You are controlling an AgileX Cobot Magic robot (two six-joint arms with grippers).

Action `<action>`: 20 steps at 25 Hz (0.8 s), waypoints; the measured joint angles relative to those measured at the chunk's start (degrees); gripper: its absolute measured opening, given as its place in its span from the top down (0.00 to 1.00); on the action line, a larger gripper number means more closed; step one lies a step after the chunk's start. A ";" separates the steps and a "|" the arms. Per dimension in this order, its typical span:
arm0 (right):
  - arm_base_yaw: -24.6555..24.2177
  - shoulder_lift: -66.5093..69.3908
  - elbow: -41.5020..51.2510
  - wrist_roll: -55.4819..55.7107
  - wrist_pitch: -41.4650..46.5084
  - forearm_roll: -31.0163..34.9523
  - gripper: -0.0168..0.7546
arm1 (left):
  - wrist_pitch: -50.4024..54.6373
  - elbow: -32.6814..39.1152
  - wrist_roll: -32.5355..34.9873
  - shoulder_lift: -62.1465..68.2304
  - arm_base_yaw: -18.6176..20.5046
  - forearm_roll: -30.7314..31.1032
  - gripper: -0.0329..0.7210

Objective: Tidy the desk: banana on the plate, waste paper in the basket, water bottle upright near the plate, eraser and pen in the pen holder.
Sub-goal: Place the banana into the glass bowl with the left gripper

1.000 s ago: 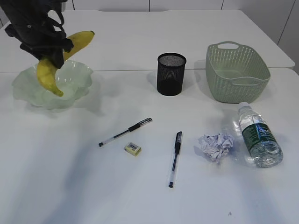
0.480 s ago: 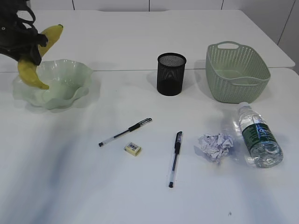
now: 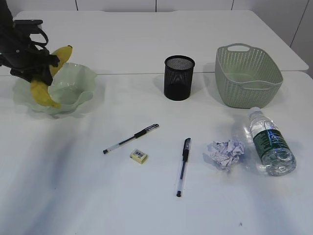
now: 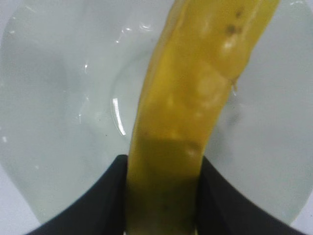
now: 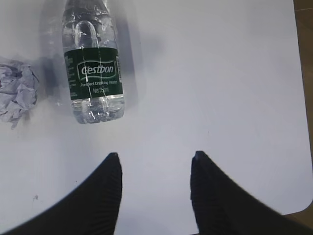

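**Banana held over the plate**

We are gripping the banana (image 3: 43, 83) in our left gripper (image 3: 35, 73), jaws clamped on its middle, above the left side of the plate (image 3: 78, 85). In the exterior view its long axis is running steeply, upper end pointing up and right, lower end dipping toward the plate's front rim. Only the left wrist view is showing us the close detail: smooth yellow skin with small brown flecks (image 4: 195, 98), two dark jaws pressing its sides, and the glossy, translucent green glass (image 4: 58, 98) beneath.

Our right gripper (image 5: 154, 169) is showing only in the right wrist view, jaws apart and holding nothing over the bare desk (image 5: 220, 73). Beyond it the clear ribbed bottle (image 5: 93, 68) is lying on its side, just beside the crumpled paper (image 5: 17, 93).

The exterior view alone is giving us the black mesh holder (image 3: 179, 77), the woven-look basket (image 3: 248, 76), two pens (image 3: 131, 138) (image 3: 183, 166) and the small yellow eraser (image 3: 139, 156), all resting apart.
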 joint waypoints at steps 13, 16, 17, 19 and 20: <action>0.00 0.00 0.00 0.00 0.00 0.00 0.53 | 0.08 -2.65 -0.07 3.61 0.14 -0.36 0.61; 0.00 0.00 0.00 0.00 0.00 0.00 0.53 | 0.08 -2.65 -0.07 4.09 0.41 -0.36 0.61; 0.00 0.00 0.00 0.00 0.00 0.00 0.53 | 0.08 -2.65 -0.07 4.09 0.52 -0.36 0.61; 0.00 0.00 0.00 0.00 0.00 0.00 0.53 | 0.16 -2.65 -0.07 4.18 0.80 -0.36 0.61; 0.00 0.00 0.00 0.00 0.00 0.00 0.53 | 0.16 -2.65 -0.07 4.18 0.93 -0.36 0.61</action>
